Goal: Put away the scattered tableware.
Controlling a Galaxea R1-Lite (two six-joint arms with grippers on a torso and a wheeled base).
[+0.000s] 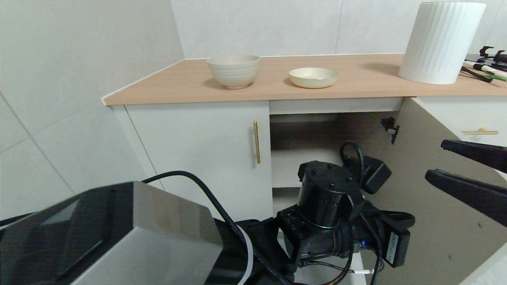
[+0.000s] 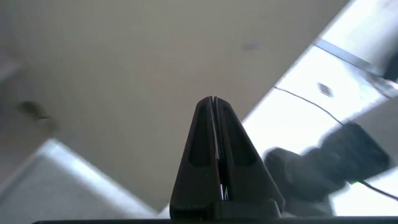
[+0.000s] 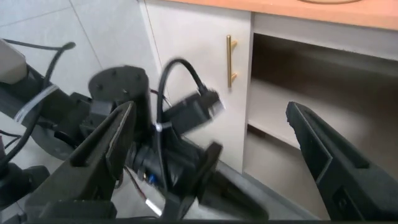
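A deep cream bowl (image 1: 233, 70) and a shallow cream dish (image 1: 313, 77) stand apart on the wooden countertop (image 1: 368, 75). Below them the cabinet (image 1: 305, 162) is open, its door (image 1: 435, 237) swung out to the right. My right gripper (image 1: 435, 160) is open in front of that door, below counter height, with nothing between its fingers (image 3: 329, 155). My left arm (image 1: 328, 198) sits low in front of the cabinet opening. In the left wrist view, my left gripper (image 2: 212, 124) is shut and holds nothing, facing a plain beige surface.
A tall white ribbed container (image 1: 441, 41) stands on the counter at the right, with several utensils (image 1: 483, 67) behind it. The left cabinet door (image 1: 198, 158) is closed and has a gold handle (image 1: 256, 142). A tiled wall bounds the left side.
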